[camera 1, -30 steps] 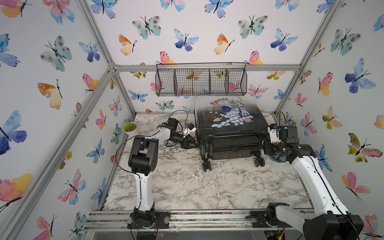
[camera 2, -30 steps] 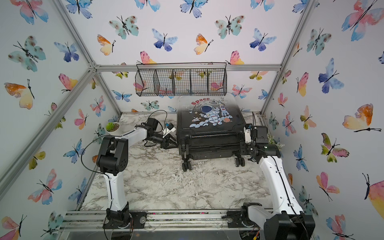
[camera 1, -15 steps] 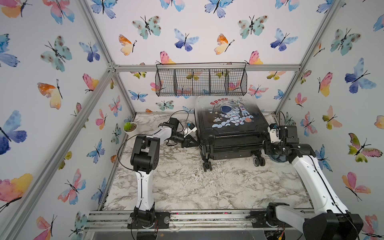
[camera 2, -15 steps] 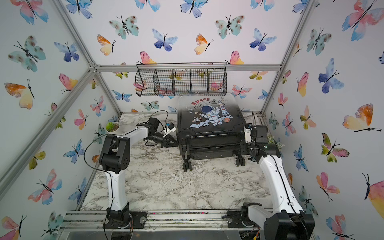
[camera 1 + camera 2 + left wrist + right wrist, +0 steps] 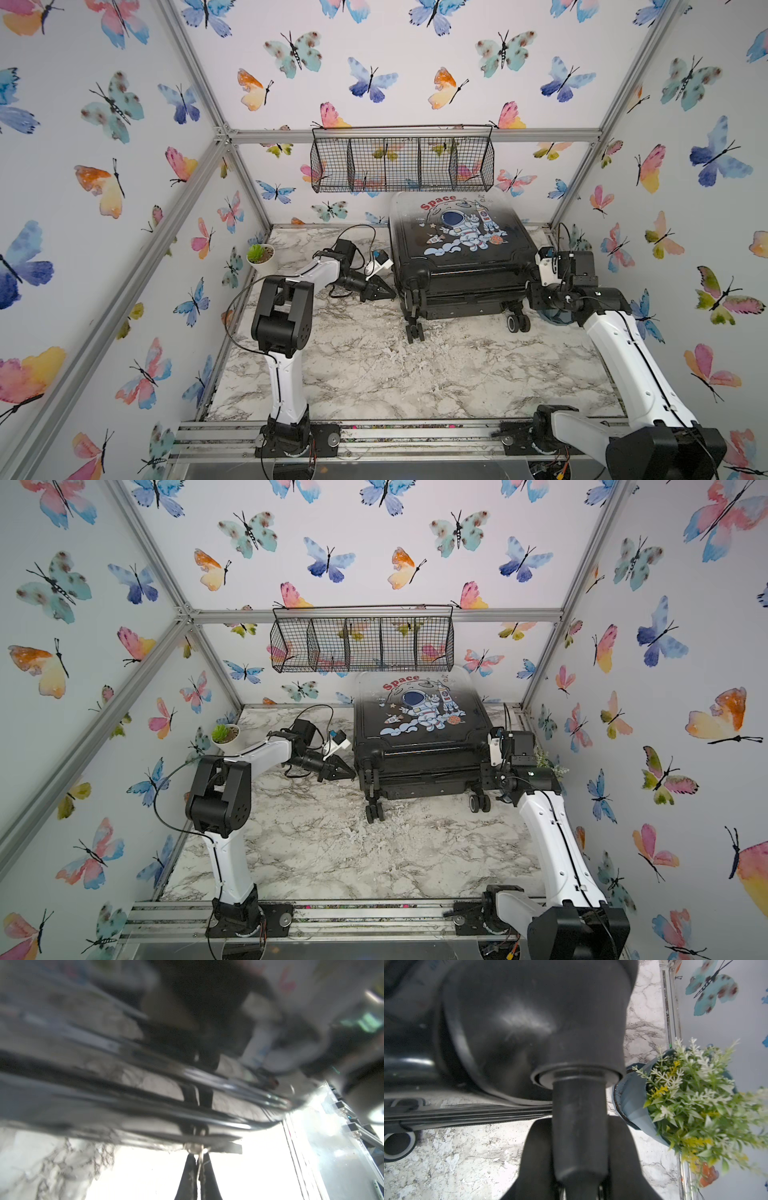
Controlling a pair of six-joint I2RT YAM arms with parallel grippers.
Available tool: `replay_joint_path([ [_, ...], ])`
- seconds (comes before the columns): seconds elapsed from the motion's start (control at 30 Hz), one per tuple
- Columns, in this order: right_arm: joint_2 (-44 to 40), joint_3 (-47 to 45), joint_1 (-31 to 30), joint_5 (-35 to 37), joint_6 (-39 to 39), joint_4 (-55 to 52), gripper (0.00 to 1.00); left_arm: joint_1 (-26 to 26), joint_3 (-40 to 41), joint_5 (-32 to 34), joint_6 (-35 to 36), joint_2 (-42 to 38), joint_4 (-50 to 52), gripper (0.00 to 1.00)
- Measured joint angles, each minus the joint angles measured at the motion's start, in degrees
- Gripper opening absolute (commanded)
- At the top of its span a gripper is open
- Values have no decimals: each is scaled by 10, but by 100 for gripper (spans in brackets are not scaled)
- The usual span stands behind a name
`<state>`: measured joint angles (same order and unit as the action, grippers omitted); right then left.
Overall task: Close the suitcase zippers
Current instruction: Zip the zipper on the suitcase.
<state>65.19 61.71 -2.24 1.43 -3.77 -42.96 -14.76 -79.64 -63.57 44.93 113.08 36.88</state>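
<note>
The left jaws are pinched together on a zipper pull (image 5: 200, 1154) at the left side of the suitcase (image 5: 461, 249). The right jaws clamp its near-right wheel post (image 5: 579, 1126).

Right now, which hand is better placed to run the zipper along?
Left. The left hand is shut on what looks like the metal zipper pull at the suitcase rim; the right hand grips a wheel post.

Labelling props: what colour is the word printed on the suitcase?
Red lettering, clearest in a top view.
</note>
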Motion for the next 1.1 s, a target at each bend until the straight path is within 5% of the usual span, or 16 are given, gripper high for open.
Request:
replay_joint_path([
  [0.33,-17,-15,0,1,7,-3,2,-40,81,94,-54,-103,-15,0],
  [1.1,-34,-29,-4,0,62,-29,2,-101,239,140,-169,-273,-94,0],
])
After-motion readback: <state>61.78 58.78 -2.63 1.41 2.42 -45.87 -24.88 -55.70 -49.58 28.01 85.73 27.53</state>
